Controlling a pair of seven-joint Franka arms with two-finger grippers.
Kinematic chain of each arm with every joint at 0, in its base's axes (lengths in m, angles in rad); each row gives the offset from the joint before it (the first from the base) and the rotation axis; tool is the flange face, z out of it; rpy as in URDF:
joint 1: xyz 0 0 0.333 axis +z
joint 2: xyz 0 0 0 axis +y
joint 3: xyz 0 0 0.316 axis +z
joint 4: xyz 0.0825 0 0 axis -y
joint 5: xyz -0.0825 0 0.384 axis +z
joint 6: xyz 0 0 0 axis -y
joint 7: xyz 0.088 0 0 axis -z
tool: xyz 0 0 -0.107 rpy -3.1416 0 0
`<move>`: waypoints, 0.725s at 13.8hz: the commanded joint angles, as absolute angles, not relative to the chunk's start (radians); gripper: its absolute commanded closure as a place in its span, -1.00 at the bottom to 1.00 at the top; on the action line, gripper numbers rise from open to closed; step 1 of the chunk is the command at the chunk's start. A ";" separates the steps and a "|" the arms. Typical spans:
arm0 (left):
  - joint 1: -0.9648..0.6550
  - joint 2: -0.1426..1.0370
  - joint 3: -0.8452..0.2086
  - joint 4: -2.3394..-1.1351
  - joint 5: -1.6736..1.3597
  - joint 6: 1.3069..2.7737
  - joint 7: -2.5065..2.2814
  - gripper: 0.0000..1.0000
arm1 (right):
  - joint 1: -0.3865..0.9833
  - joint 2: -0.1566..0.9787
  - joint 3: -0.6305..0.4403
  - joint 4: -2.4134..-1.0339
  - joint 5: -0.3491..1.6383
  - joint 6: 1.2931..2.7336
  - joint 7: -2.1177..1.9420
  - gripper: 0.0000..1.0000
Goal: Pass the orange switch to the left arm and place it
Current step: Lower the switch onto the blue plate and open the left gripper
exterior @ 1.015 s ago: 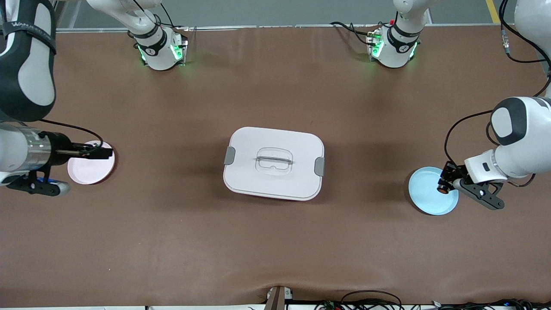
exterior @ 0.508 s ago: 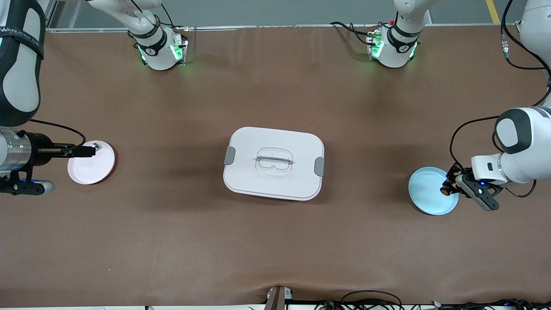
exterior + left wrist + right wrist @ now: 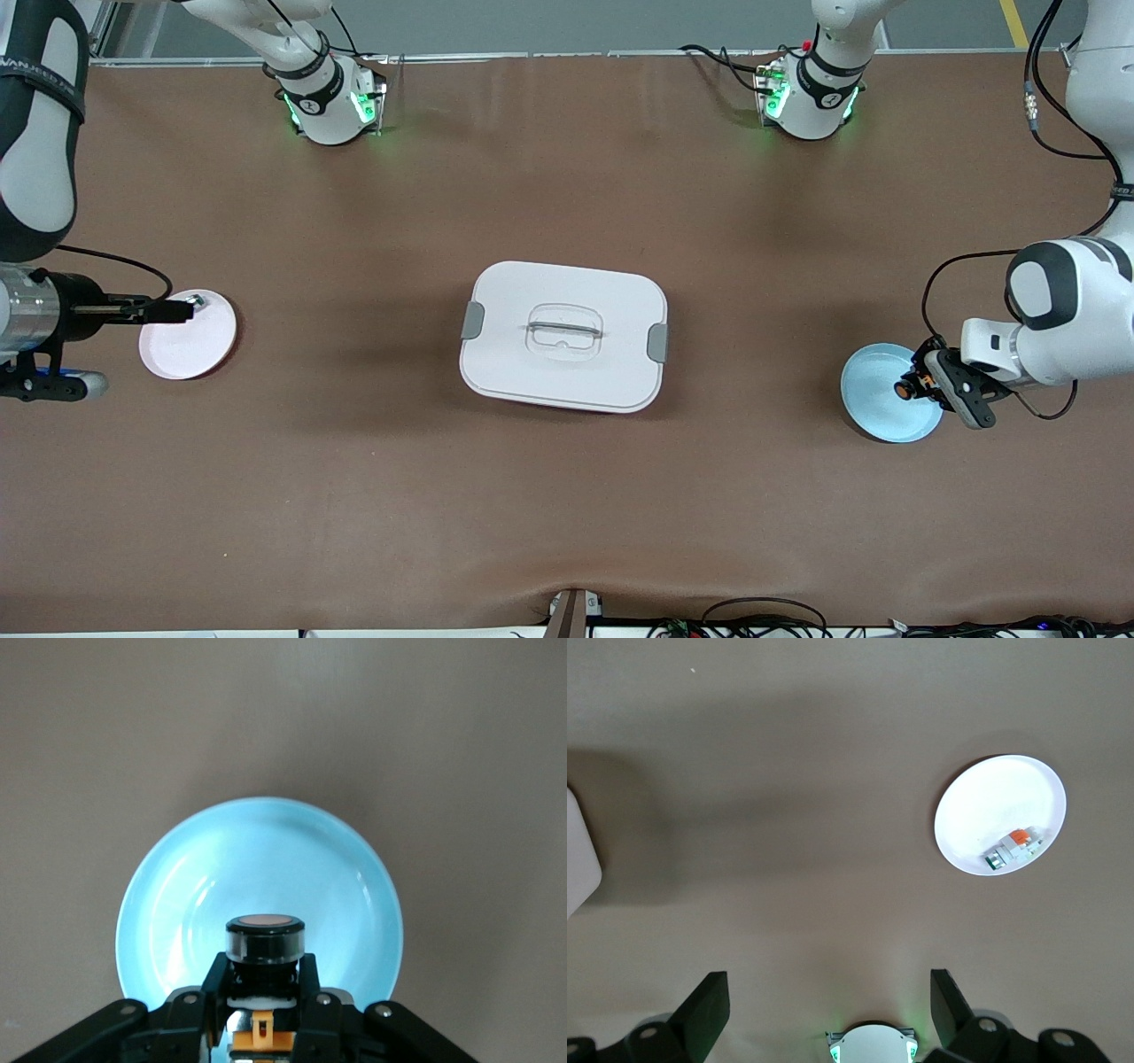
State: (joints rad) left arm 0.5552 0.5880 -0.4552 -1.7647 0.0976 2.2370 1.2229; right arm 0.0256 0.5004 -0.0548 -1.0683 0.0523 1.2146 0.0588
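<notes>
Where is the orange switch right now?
The orange switch is clamped in the left gripper, over the blue plate at the left arm's end of the table.

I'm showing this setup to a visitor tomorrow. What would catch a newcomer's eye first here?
The big white box sits mid-table, between two small plates. At the left arm's end, the left gripper holds the orange switch in shut fingers over the blue plate. At the right arm's end, the open right gripper hangs above the white plate, which holds a small orange-and-white part.
</notes>
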 commanded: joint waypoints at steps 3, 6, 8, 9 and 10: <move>0.561 0.638 -0.466 -1.766 0.198 2.302 1.246 1.00 | 0.029 0.491 -0.046 -1.080 0.028 1.215 0.063 -1.00; 0.557 0.663 -0.466 -1.781 0.198 2.355 1.246 0.39 | 0.031 0.489 -0.046 -1.085 0.026 1.218 0.063 -1.00; 0.552 0.669 -0.469 -1.784 0.199 2.362 1.247 0.10 | 0.022 0.488 -0.048 -1.091 0.028 1.218 0.061 -1.00; 0.548 0.670 -0.469 -1.786 0.199 2.368 1.253 -0.04 | 0.014 0.486 -0.048 -1.089 0.029 1.215 0.061 -1.00; 0.542 0.672 -0.469 -1.786 0.199 2.378 1.278 -0.13 | 0.017 0.486 -0.048 -1.091 0.028 1.218 0.064 -1.00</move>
